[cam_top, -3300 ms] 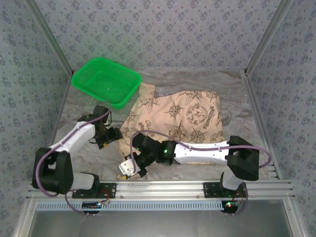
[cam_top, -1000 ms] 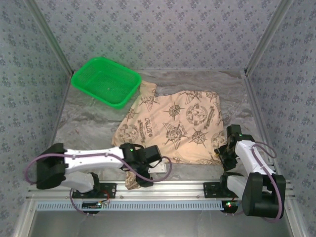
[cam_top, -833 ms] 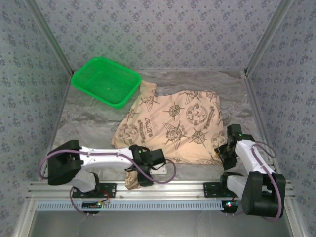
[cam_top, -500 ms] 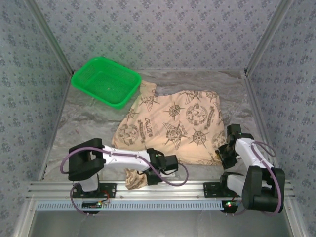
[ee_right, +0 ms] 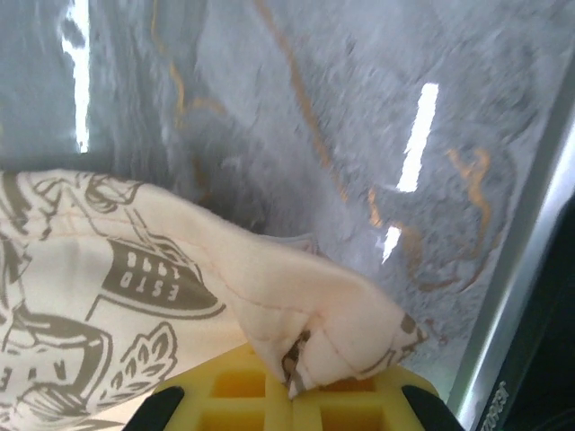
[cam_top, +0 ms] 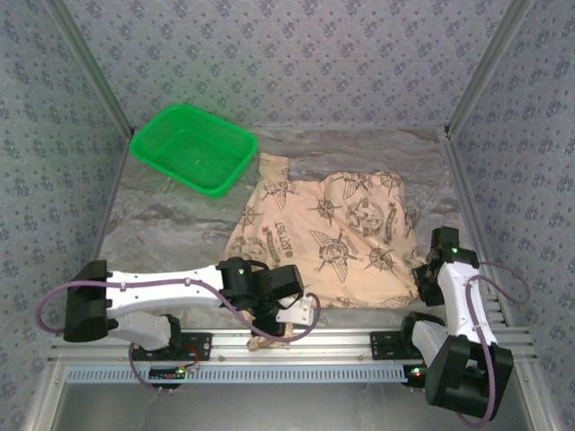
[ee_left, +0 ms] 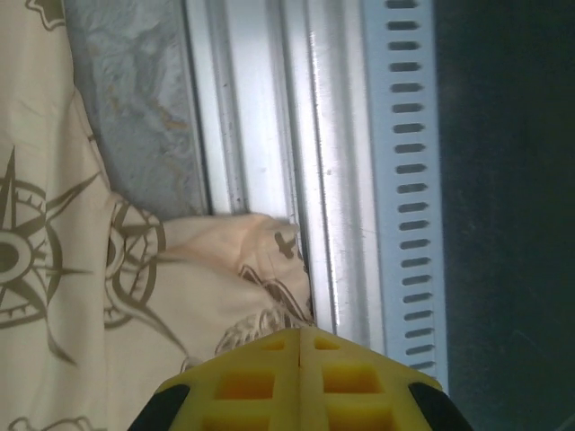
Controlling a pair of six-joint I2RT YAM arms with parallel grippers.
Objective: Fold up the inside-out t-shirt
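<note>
Both pincers, I see, are clamped on the inside-out t-shirt point(cam_top: 337, 242). The left gripper point(ee_left: 301, 337) nips a bunched corner against the front rail point(ee_left: 260, 108), and the right gripper point(ee_right: 295, 384) nips a hem corner near that rail. The shirt lies spread beyond it.

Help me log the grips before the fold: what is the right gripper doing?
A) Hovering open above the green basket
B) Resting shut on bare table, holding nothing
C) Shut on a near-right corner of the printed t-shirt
C: in the right wrist view, the right gripper is shut, with a bunched, stitched corner of the t-shirt pinched between its yellow fingers.
</note>
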